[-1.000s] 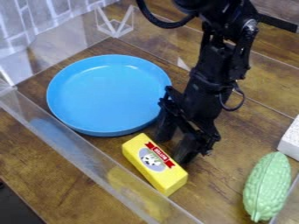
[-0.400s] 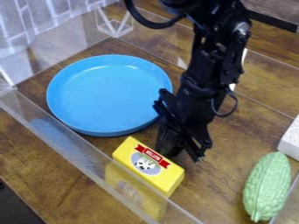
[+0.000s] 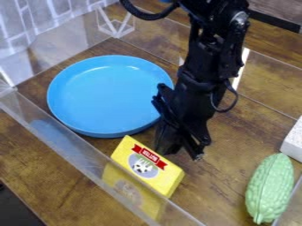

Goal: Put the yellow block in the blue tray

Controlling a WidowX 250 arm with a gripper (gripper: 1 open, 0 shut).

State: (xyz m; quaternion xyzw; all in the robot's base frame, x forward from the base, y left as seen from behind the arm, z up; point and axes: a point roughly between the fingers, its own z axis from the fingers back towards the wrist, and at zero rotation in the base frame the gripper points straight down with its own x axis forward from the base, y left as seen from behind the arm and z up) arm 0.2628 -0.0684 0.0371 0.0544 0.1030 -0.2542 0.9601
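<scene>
At 6 o'clock in the view, close behind the 1 clear panel [image 3: 88, 150], sits the yellow block [image 3: 147, 166], tipped up, with the black gripper [image 3: 177, 146] clenched against its upper edge; whether it is truly grasped, I cannot tell. Toward 10 o'clock lies the blue tray [image 3: 109, 95], just beside the gripper, while 1 bumpy green gourd [image 3: 270, 188] rests at 4 o'clock, apart from the block.

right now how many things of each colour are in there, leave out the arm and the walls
yellow: 1, the block
blue: 1, the tray
green: 1, the gourd
white: 1, the piece at the right edge
total: 4
</scene>
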